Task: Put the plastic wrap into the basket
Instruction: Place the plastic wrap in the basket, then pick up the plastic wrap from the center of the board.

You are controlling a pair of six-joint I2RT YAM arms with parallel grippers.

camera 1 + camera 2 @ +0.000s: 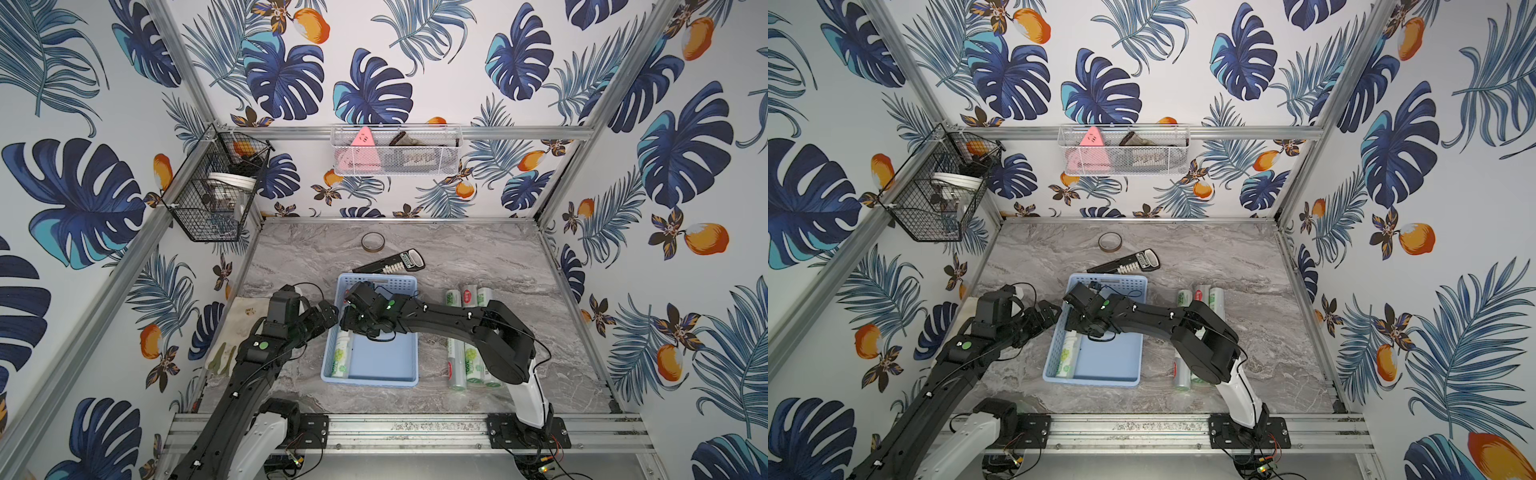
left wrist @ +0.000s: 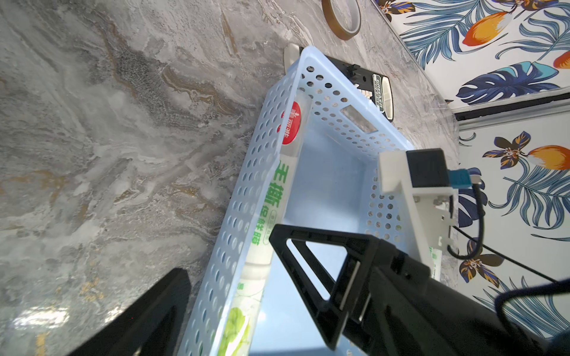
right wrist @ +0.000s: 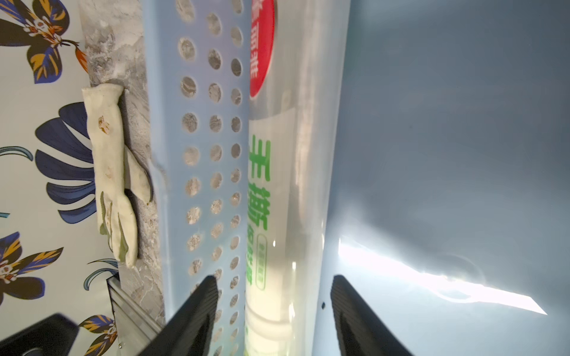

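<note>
**In the blue basket: one roll down, three beside it**

In the light-blue basket (image 1: 382, 361), near the middle of the worktop (image 1: 478, 253), one roll of plastic wrap (image 1: 343, 358) lies flat along the left long wall and touches it. The end with the red logo points to the far side. The right tool (image 3: 274, 279) hangs low over this roll. Its jaws are spread, one on each side of the roll, and a narrow gap shows on both sides, so it pinches nothing. The left tool (image 2: 226, 253) is at the same wall. Its jaws are spread wide too, one over the worktop and one over the basket floor, with the wall and the roll between them. Three other rolls (image 1: 468, 360) lie side by side on the worktop to the right of the basket, partly hidden under the right arm. Behind the basket lie a black calculator (image 1: 395, 261) and a ring of tape (image 1: 372, 241).
</note>
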